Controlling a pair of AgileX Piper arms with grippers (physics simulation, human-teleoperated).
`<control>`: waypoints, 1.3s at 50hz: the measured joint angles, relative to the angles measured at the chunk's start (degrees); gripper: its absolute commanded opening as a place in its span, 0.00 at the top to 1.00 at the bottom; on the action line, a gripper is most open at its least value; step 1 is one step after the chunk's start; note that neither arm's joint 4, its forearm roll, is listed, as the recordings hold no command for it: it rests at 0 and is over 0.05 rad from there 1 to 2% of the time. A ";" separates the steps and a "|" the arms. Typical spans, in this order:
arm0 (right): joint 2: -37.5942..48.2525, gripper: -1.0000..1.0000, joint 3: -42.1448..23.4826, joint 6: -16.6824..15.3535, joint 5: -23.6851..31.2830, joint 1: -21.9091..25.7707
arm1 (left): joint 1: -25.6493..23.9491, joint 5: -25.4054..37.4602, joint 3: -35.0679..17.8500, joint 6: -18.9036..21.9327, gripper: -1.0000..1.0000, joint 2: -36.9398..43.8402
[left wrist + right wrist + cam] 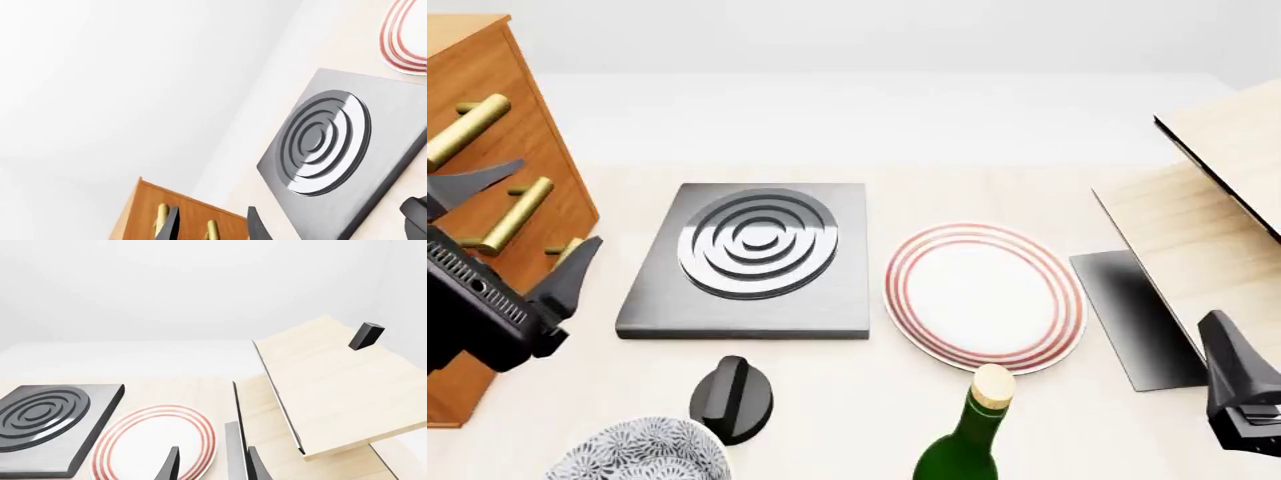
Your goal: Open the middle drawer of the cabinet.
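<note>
Open table in the upper middle of the front view. Crowded low down: hob (754, 262), plate (985, 296), knob (731, 398), bottle (972, 430), patterned bowl (641, 455). Blocked at left by cabinet (521, 130), at right by boards (1214, 210).

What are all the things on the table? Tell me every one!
cabinet: one, orange-brown, far left, three brass handles showing.
middle drawer: one, orange-brown, brass bar handle, looks closed.
hob: one, grey with rings, left of centre.
plate: one, white with red rings, right of the hob.
bottle: one, green with a cork, near edge.
knob: one, black, in front of the hob.
bowl: one, white with dark pattern, near left.
boards: pale wood, right side.
left gripper: black, open, at the middle handle.
right gripper: black, open, near right.
</note>
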 measured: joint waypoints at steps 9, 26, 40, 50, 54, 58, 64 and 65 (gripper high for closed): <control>-0.01 0.00 0.00 0.01 0.00 0.00 | 1.74 -0.16 -0.49 1.89 0.00 3.27; -0.01 0.00 0.00 0.01 0.01 0.00 | 5.34 -6.11 1.27 8.70 0.00 10.11; -0.01 0.00 0.00 0.00 0.01 0.00 | 7.89 -12.14 3.01 13.12 0.00 15.10; -0.01 0.00 0.00 0.01 0.00 0.00 | 9.92 -15.64 3.64 14.81 0.00 19.14; -0.01 0.00 0.00 0.01 0.01 0.00 | 10.53 -16.76 3.84 15.29 0.00 20.54; 0.00 0.00 0.00 0.00 0.00 0.00 | 11.14 -17.75 3.86 15.65 0.00 21.91; 0.00 0.00 0.00 0.00 0.00 0.00 | 11.99 -18.96 3.91 15.95 0.00 23.55; 0.00 0.00 0.00 0.00 0.00 0.00 | 12.15 -19.25 3.99 16.05 0.00 23.82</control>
